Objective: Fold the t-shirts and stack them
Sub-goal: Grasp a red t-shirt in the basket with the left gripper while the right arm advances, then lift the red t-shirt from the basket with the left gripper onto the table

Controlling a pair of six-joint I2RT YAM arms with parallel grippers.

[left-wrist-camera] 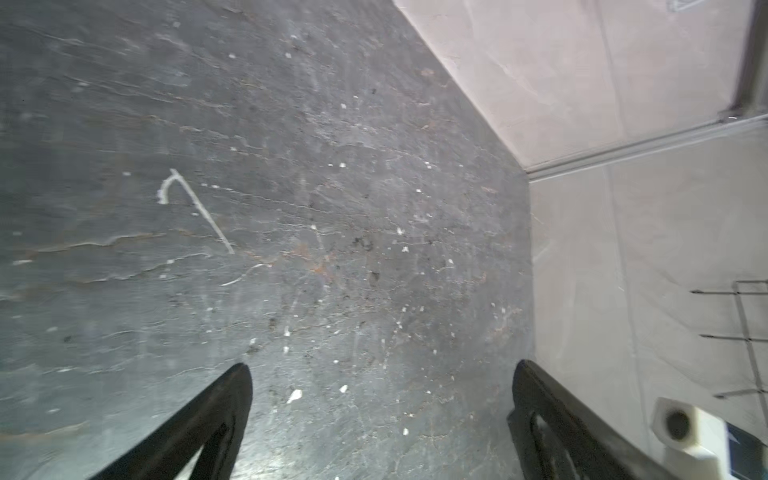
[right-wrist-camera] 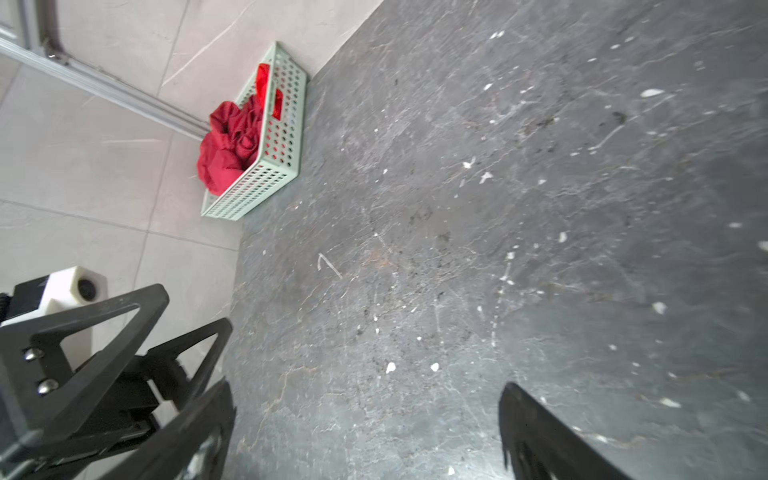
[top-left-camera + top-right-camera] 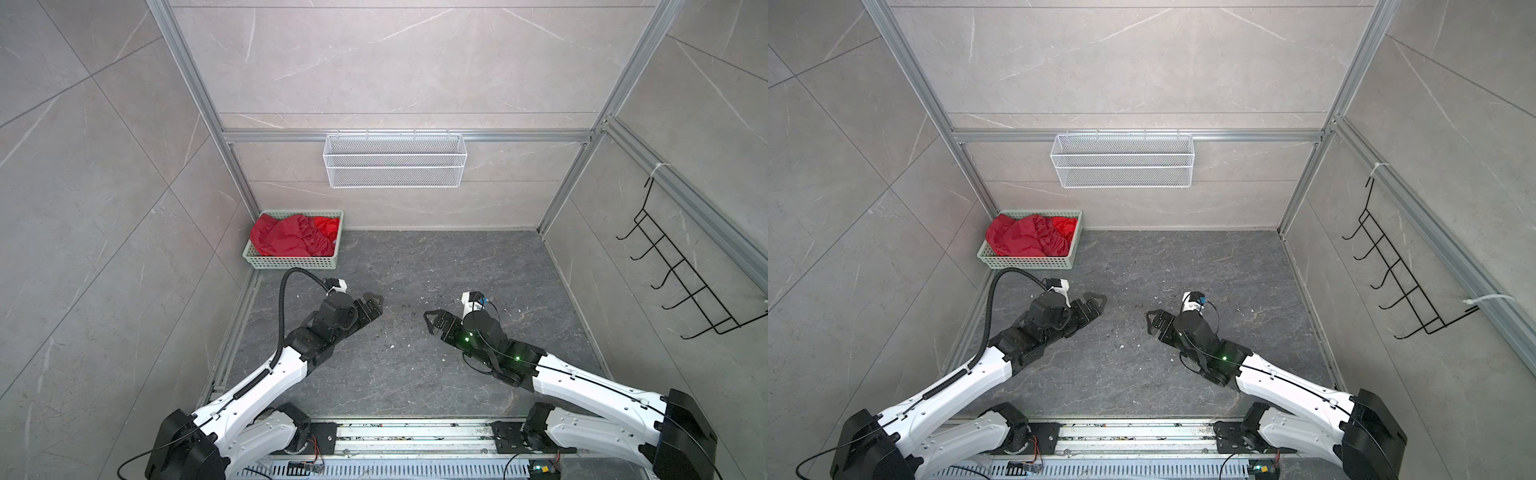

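Your left gripper (image 3: pixel 377 305) and right gripper (image 3: pixel 428 323) both hang wide and empty, so reach for the t-shirts (image 3: pixel 291 237) crumpled in the far-left green basket (image 3: pixel 291 262) (soft, light, floppy, I'd judge) and pinch a raised fold.

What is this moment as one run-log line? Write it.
stage: folding not started | t-shirts: crumpled in green basket | left hand: open, empty | right hand: open, empty

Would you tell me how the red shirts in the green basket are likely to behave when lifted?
The t-shirts lie crumpled in soft folds, so they will probably droop rather than hold shape. Bunched together, one may drag another out. The perforated basket looks light and might shift.
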